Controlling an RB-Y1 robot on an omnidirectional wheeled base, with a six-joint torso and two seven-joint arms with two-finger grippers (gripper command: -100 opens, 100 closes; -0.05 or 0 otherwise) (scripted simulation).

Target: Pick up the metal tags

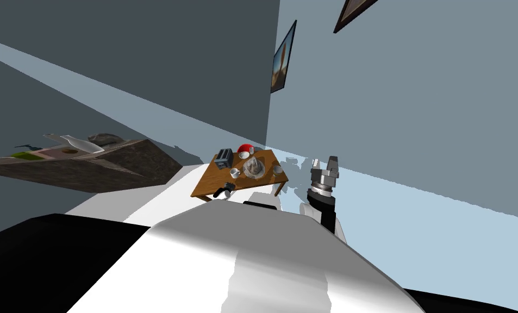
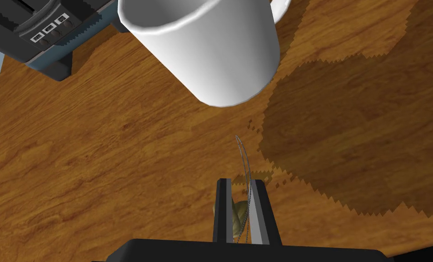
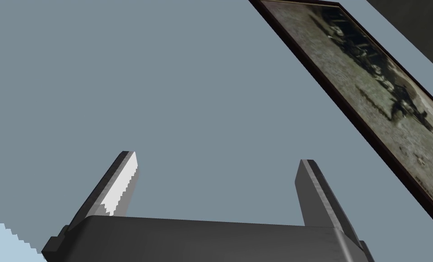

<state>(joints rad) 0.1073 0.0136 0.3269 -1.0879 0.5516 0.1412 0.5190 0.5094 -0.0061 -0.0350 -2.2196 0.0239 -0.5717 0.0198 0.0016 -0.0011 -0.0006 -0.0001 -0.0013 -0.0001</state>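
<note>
Metal tags (image 2: 238,214), dull brass in colour, sit pinched between the closed-in fingers of the left gripper (image 2: 241,183) over the wooden table (image 2: 97,159), near a white mug (image 2: 211,50) and a dark toaster (image 2: 42,32). Their fine chain (image 2: 245,154) loops loose beyond the fingertips. The set looks light, thin and slippery, the chain limp; a hold on the flat tag body, not the chain, seems safest. The right gripper (image 3: 218,160) is held up at the robot's right, fingers spread.
</note>
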